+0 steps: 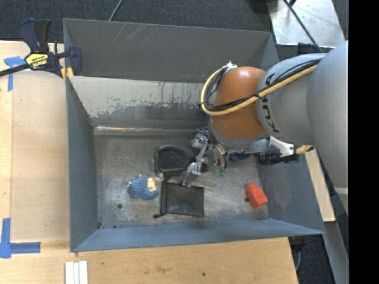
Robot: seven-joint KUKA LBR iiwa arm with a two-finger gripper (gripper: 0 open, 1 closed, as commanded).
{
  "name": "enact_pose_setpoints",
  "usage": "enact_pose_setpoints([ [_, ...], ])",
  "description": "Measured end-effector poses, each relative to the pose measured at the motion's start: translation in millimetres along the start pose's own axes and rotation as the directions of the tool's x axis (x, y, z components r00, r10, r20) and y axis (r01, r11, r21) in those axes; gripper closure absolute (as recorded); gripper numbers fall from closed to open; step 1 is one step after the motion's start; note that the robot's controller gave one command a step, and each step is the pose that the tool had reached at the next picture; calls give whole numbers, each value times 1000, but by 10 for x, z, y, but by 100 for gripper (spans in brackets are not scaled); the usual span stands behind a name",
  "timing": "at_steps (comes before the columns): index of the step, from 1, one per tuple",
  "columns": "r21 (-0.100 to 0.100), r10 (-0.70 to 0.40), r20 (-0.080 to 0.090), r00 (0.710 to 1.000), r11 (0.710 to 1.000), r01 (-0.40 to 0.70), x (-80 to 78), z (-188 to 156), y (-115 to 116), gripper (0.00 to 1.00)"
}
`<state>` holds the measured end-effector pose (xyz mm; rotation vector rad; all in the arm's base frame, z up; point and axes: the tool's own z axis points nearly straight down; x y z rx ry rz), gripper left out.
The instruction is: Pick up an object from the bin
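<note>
Black flat square pouch (182,201) at pincer (194,174) tip; pincer spread impossible to tell.

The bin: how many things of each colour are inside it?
Black: 2, a flat pouch and an oval thing
Blue: 1, a fuzzy lump
Orange-red: 1, a small block
Total: 4 in plain sight

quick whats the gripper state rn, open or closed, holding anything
gripper: cannot be told whether open, closed or holding anything; it is low in the bin between the black oval thing and the flat black pouch.
</note>
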<state>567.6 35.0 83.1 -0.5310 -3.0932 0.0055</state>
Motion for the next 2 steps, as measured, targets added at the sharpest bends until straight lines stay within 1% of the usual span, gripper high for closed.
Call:
enact_pose_setpoints([
  [1, -3, -3, 1, 1000, 1000, 3, 0, -35, 30, 100],
  [2, -2, -207, 5, 978, 978, 207, 213, -1292, 77, 100],
])
